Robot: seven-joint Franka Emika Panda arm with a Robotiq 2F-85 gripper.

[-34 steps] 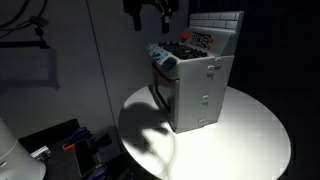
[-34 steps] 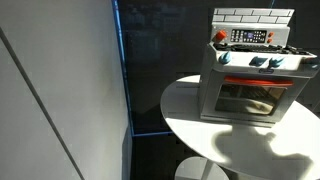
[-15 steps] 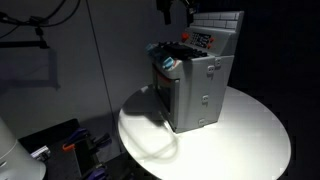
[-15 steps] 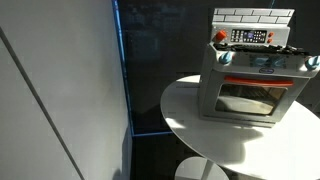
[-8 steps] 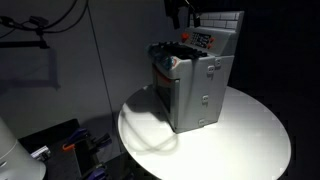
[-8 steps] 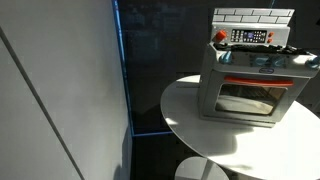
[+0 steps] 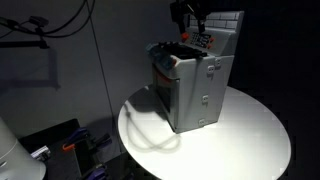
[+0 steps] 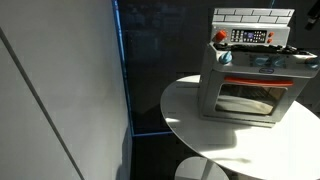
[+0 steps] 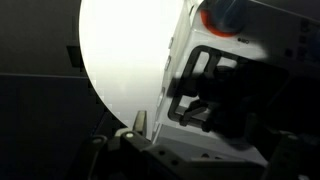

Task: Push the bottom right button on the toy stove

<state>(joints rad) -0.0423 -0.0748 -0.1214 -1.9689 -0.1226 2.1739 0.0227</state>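
Dark fingers (image 7: 188, 16) hang pointing down above the grey toy stove (image 7: 200, 85).

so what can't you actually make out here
- End effector: dark against a dark background in an exterior view; open or shut unclear.
- Panel buttons: too small to tell apart in both exterior views.
- Toy stove: one side cut off by the frame edge in an exterior view.
- Wrist view: stove blurred and shadowed, table washed out by glare.
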